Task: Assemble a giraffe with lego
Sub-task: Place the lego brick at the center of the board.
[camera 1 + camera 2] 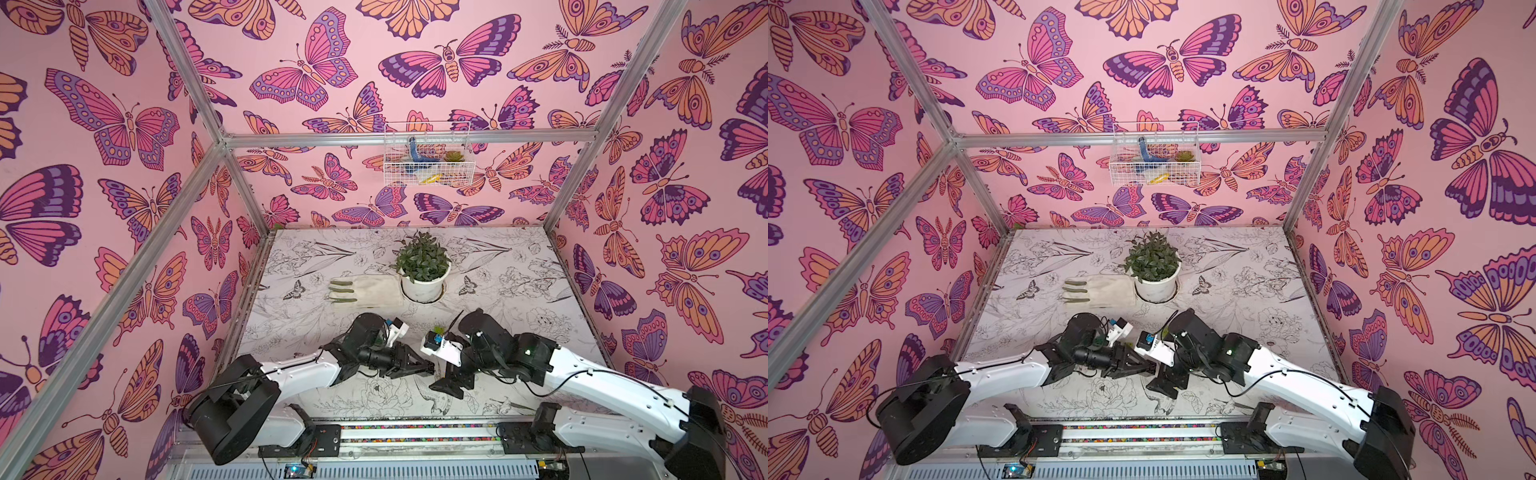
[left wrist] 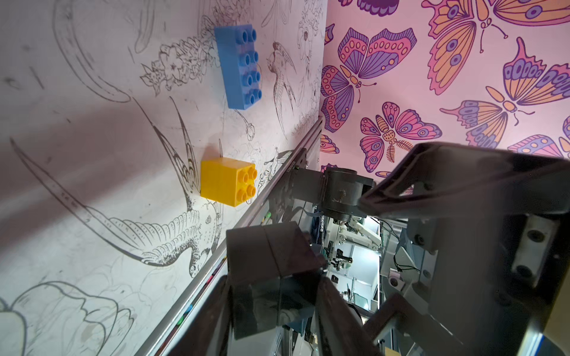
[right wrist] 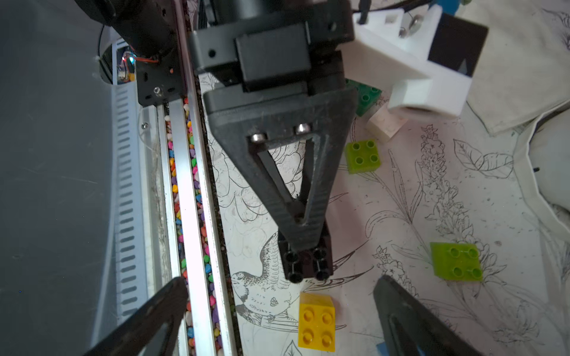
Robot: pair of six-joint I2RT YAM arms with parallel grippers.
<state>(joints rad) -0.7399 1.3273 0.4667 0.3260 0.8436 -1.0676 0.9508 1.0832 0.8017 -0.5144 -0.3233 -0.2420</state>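
- Giraffe is not yet built; lego [image 3: 362, 155] is scattered on the table [image 3: 462, 191].
- Spread wide, the right claw [image 3: 280, 286] is held near a yellow brick [image 3: 316, 322].
- A black brick [image 3: 305, 268] is pinched by the left claw [image 3: 303, 245]; passing it to the right claw is judged next.

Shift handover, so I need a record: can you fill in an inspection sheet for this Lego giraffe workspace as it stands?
Surface: white table cover printed with line-drawn flowers and birds, smudged.
Job's things: loose yellow brick, blue brick, lime brick, another lime brick, white brick, dark green brick partly hidden; no assembled figure seen.
Clutter: potted plant, glove beside it.
Grippers: left gripper shut on black brick; right gripper open, empty.
Cables: thin black cable along each arm.
Surroundings: butterfly walls, wire basket on back wall, coloured pebbles along front rail.
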